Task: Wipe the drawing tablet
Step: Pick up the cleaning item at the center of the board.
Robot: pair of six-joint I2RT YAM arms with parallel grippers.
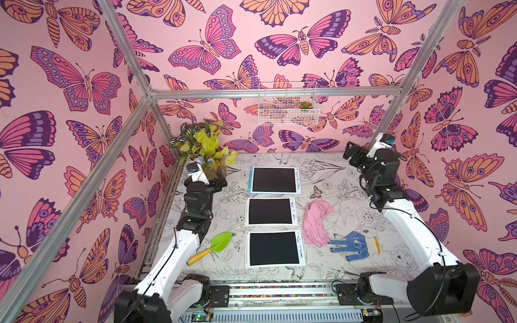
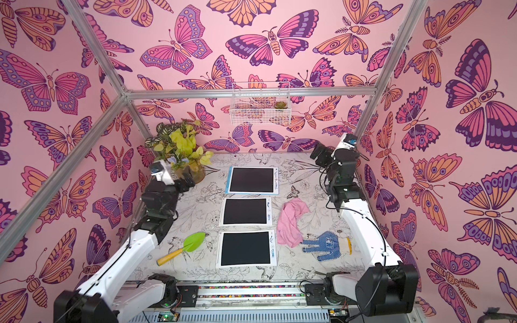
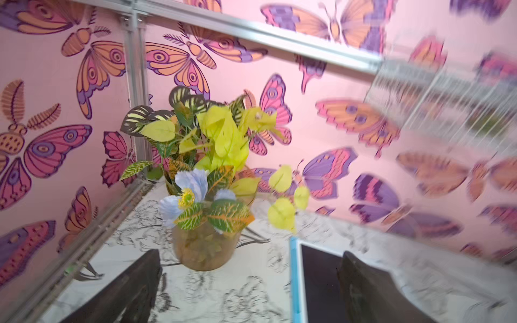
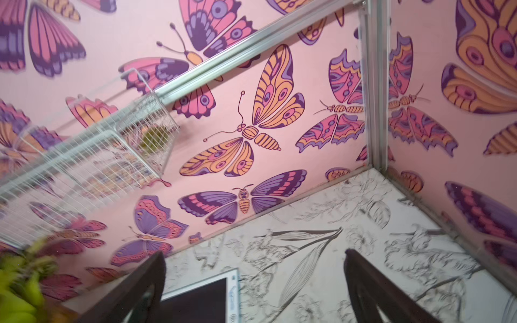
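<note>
Tablets: three drawing tablets lie flat in a row down the middle of the table [image 1: 349, 201], from the far side to the near side, apart from one another.
Far tablet [image 1: 275, 180]: long axis across the table, dark screen up, button strip on the right edge, a blue edge showing along its left side.
Middle tablet [image 1: 270, 211]: same lie, long axis across the table, button strip to the right.
Near tablet [image 1: 274, 249]: same lie, button strip to the right; its screen is dark and looks blank in both top views.
Cloth [image 1: 317, 221]: pink, crumpled, stretched from far to near, just right of the middle tablet, not touching it.
Glove [image 1: 354, 244]: blue-dotted, flat, fingers pointing toward the tablets, just beside the cloth's near end.
Trowel [image 1: 215, 246]: green blade toward the near tablet, yellow handle angled to the near left.
Plant [image 1: 204, 145]: potted, at the far left corner.
Basket [image 1: 286, 105]: white wire, hung on the back wall.
Left gripper [image 3: 249, 268]: jaws wide, nothing between them, raised near the plant pot, beside the far tablet's left edge.
Right gripper [image 4: 254, 263]: jaws wide, empty, raised at the far right, aimed toward the back wall.
</note>
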